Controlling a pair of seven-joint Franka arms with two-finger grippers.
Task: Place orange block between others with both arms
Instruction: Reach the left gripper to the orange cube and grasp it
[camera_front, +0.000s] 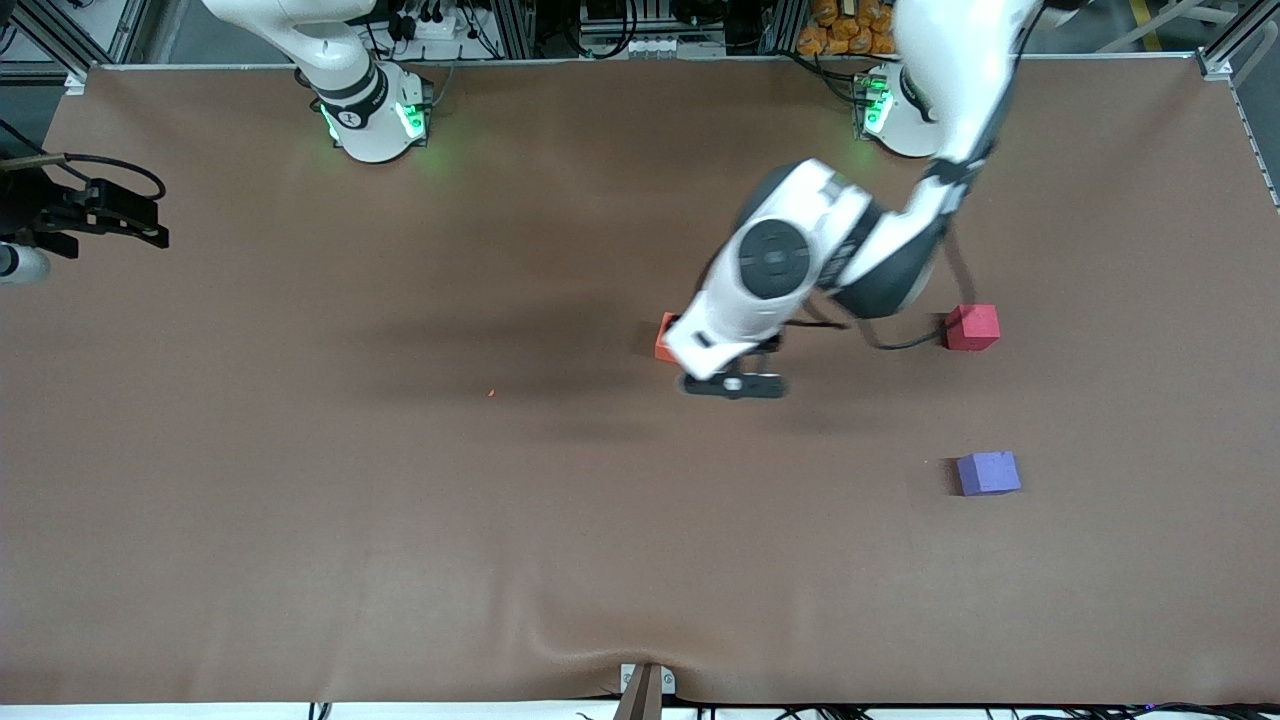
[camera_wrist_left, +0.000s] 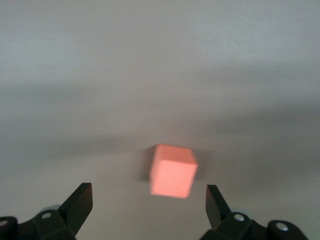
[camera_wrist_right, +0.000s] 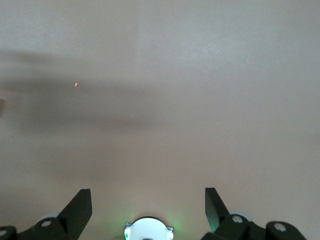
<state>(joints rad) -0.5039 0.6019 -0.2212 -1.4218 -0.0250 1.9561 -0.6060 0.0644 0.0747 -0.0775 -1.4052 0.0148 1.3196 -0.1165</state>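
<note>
The left gripper (camera_wrist_left: 149, 200) hangs over the orange block (camera_wrist_left: 173, 171), fingers (camera_wrist_left: 77, 202) spread wide and empty. The block sits on the bench (camera_front: 400, 500) mid-table, well apart from the red cube (camera_front: 972, 327) and purple cube (camera_front: 988, 473). This looks like the approach to grasp; next calls for lowering and closing. The right gripper (camera_wrist_right: 147, 200) waits, fingers apart.

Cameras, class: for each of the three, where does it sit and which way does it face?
Front view: high across the table, facing both bases and the left end effector.
Left wrist view: looks down between open fingers at the orange block.
Right wrist view: open fingers over bare table.
Shared: front and left wrist views both show the orange block.
</note>
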